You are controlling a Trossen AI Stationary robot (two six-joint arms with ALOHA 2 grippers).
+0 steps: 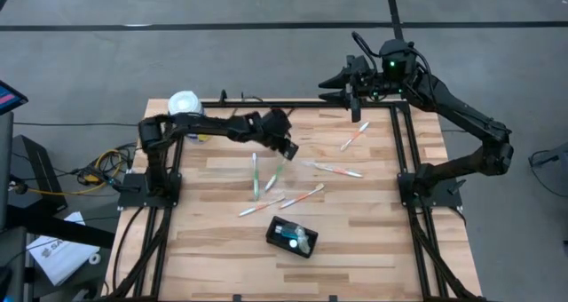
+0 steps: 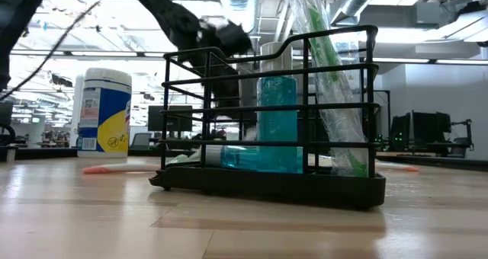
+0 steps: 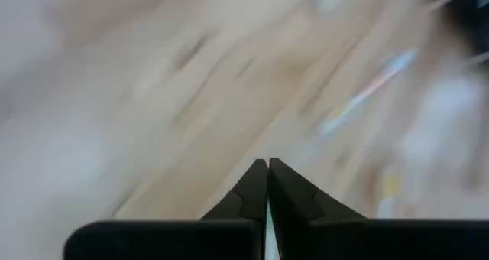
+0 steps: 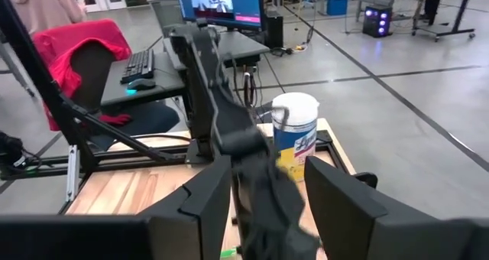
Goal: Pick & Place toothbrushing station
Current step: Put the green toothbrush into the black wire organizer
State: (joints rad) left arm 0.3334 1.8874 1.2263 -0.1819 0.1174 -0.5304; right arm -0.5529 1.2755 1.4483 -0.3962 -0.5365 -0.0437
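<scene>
- Left gripper, fingers pressed together on a green-and-white toothbrush, hangs over the table's middle, its arm reaching in from the left edge.
- Right gripper, fingers spread, waits at the far right corner.
- Toothbrushes lie scattered mid-table, a canister far left; the near planks are bare.
- Toothbrushing station, a black wire rack holding a blue bottle, sits near centre.

The black wire toothbrushing station is showing a teal-blue bottle inside. Beyond the black left end effector, the white-lidded canister is wearing a blue-and-yellow label. Green, white and orange-pink toothbrushes are lying near it on the pale wood-striped worktop.
</scene>
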